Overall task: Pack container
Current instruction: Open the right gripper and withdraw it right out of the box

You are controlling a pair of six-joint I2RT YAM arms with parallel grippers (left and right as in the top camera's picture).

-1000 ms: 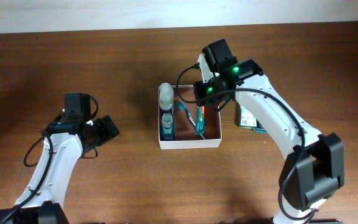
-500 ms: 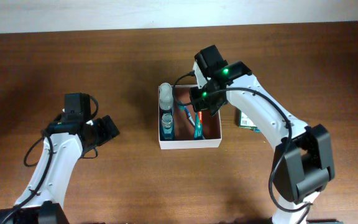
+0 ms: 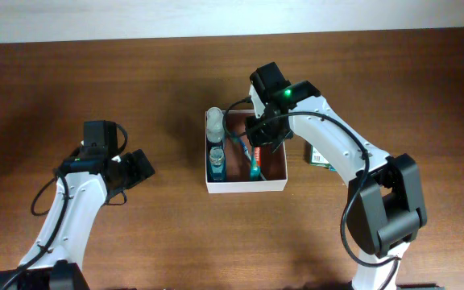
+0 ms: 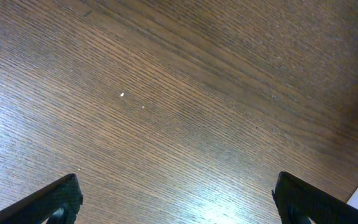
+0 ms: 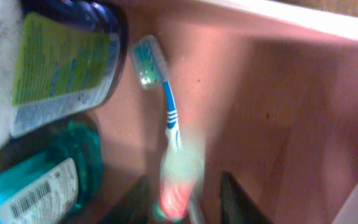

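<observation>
The container (image 3: 246, 186) sits on the table (image 3: 167, 242) a little right of the middle, with its near white wall facing the robot. The right gripper (image 3: 261, 138) hangs directly over its far right part, well above its floor. In the right wrist view the container's white rim (image 5: 278, 22) runs across the top and the reddish-brown floor fills most of the picture.

The right gripper (image 5: 188, 202) has its two dark fingers (image 5: 238, 199) parted. Between them lies a blurred red, white and green tube (image 5: 178, 183). A strip of floor shows between the tube and the right-hand finger, so the jaws stand open around it. The blur hides whether the other finger touches it.

Just left of the tube lies a toothbrush (image 5: 169, 106) with a blue and white handle, its head pointing toward the far wall. Left of that lie a clear bottle with a green label (image 5: 61, 65) and a teal bottle (image 5: 36, 180), side by side along the container's left wall.

The right arm reaches in from the near right. It bends at the elbow and slants leftward over a green-and-white packet (image 3: 319, 158), which lies on the table just right of the container.

The left arm is well apart at the left of the table, angled toward the right. The left gripper (image 3: 138, 169) is over bare wood. Its wrist view shows the fingertips (image 4: 61, 199) spread wide at the two lower corners, with nothing between them.
</observation>
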